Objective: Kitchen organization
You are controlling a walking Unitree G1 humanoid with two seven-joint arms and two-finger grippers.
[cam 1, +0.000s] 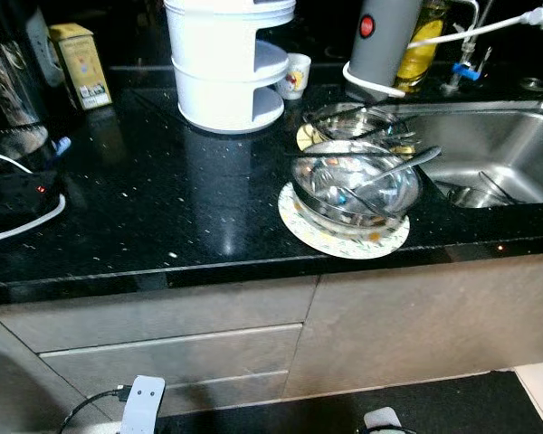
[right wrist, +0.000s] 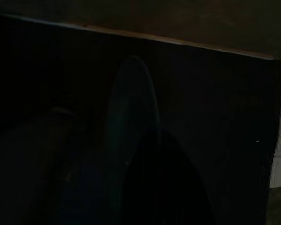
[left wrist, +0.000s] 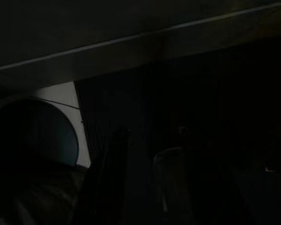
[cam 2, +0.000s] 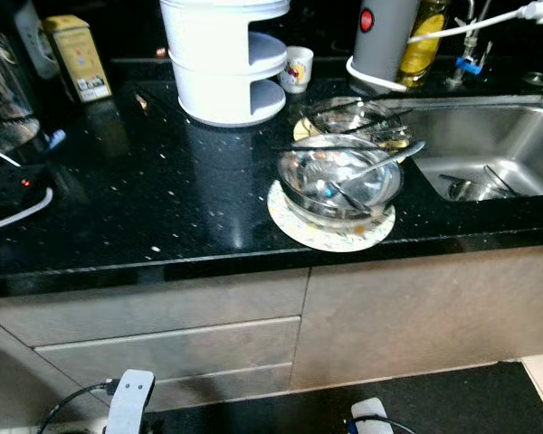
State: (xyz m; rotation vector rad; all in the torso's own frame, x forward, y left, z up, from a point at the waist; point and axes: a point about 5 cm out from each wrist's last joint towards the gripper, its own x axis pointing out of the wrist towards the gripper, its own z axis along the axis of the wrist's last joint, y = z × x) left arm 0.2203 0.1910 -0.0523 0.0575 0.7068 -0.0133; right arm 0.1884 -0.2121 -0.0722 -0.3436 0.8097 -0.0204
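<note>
A shiny metal bowl (cam 1: pixel 355 188) with a metal spoon (cam 1: pixel 400 168) in it sits on a patterned plate (cam 1: pixel 344 244) near the black counter's front edge, just left of the sink (cam 1: pixel 507 136). Behind it stands a second metal bowl (cam 1: pixel 353 120), and dark sticks (cam 1: pixel 335 154) lie across the front bowl's rim. A white tiered rack (cam 1: pixel 228 63) stands at the back, with a small painted cup (cam 1: pixel 295 74) beside it. My left gripper (left wrist: pixel 140 187) and right gripper (right wrist: pixel 150 187) are moving in shade below the counter.
A yellow box (cam 1: pixel 81 63) and a dark kettle (cam 1: pixel 9 81) stand at the back left. A black device with a red light (cam 1: pixel 18 194) and a white cable (cam 1: pixel 27 226) lie beside them. A grey appliance (cam 1: pixel 380 36) and an oil bottle (cam 1: pixel 423 45) stand behind the sink. Utensils (cam 1: pixel 475 193) lie in the basin, and drawers (cam 1: pixel 172 353) front the counter.
</note>
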